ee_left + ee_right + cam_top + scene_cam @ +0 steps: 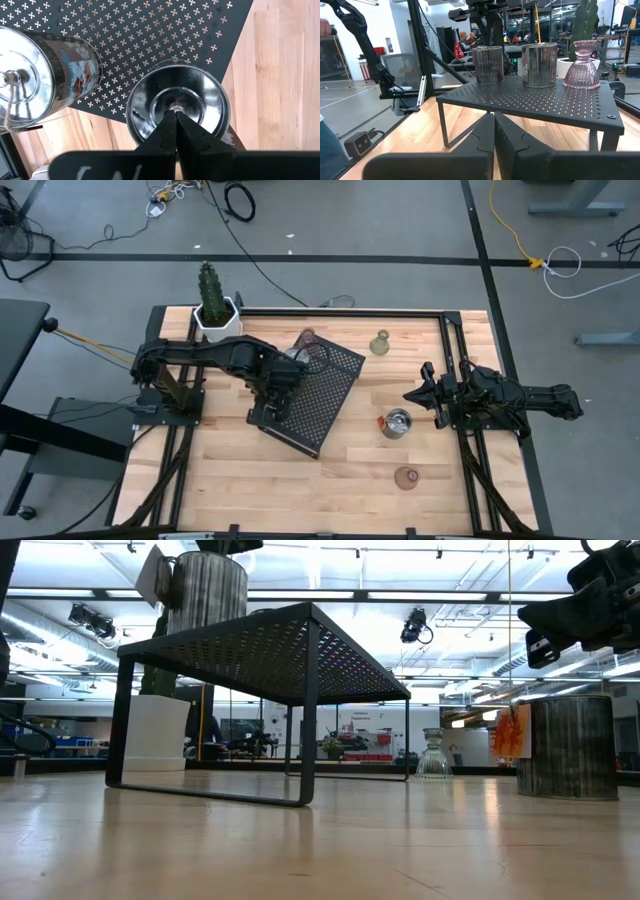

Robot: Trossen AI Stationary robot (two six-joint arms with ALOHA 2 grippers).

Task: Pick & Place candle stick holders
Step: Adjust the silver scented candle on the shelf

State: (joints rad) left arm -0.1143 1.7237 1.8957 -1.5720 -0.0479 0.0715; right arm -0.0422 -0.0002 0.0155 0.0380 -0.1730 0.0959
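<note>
Above the black perforated tray [318, 395], my left gripper [175, 120] hangs clenched and empty over a silver holder [177, 107] standing on the tray's near corner, a second silver holder [37, 80] just beside it. A pink glass holder [583, 65] stands at the tray's 12 o'clock corner. My right gripper [412, 395] waits at 3 o'clock, jaws pressed together, grasping nothing. On the table [230, 480], another silver holder [397, 423], a pinkish one [406, 477] and an olive one [379, 343] remain. Best next: lift straight up, clear of both silver holders, before swinging away.
</note>
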